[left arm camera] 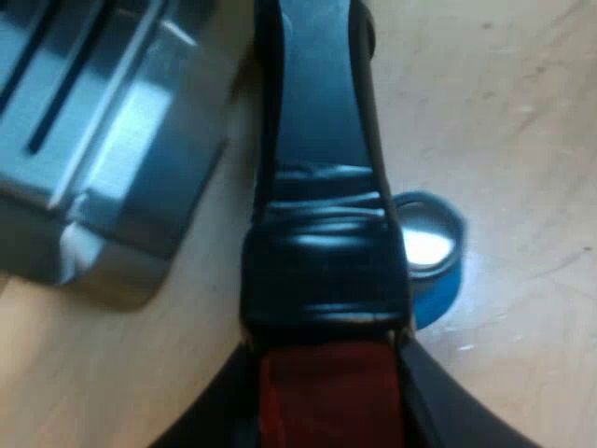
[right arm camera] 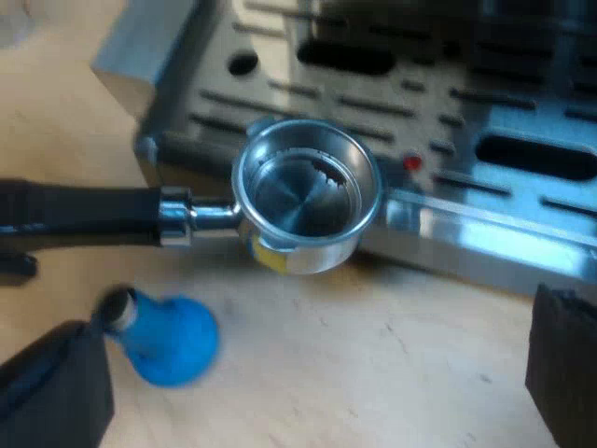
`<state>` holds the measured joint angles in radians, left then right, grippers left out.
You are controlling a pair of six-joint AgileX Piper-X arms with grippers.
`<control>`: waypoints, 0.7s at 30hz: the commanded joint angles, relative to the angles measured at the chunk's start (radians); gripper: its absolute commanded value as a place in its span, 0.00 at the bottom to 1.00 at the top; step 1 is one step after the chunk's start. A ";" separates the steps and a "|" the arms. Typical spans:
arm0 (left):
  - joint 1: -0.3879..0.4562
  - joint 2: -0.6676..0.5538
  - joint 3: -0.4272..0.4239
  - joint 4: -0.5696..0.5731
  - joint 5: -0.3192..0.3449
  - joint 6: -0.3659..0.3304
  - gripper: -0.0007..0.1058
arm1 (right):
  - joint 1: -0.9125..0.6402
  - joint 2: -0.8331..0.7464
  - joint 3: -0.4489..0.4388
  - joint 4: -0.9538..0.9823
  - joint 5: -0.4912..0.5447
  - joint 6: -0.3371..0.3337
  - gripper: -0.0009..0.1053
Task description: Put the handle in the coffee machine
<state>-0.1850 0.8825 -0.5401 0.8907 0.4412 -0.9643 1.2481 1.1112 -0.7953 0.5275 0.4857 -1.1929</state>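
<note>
between left fingers (left arm camera: 198,427), holder (left arm camera: 322,149) gripped near red end; right fingers (right arm camera: 54,397) apart.

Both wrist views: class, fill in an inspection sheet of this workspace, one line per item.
Surface: light wooden table.
Job's things: metal holder, basket empty, at the espresso machine by its slotted tray, not locked in; dark handle with a red end.
Clutter: blue tamper on the table beside the handle.
Grippers: left gripper shut on the handle near the red end; right gripper open over the table, near the tamper.
Cables: nothing seen.
Surroundings: nothing seen.
</note>
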 commanded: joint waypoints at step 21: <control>0.265 0.144 -0.193 0.006 0.247 0.147 0.01 | 0.063 0.222 0.075 -0.662 0.317 -0.235 0.67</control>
<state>0.0819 1.0288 -0.7155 0.8957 0.6243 -0.8351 1.3088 1.3329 -0.7179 -0.0402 0.7717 -1.3941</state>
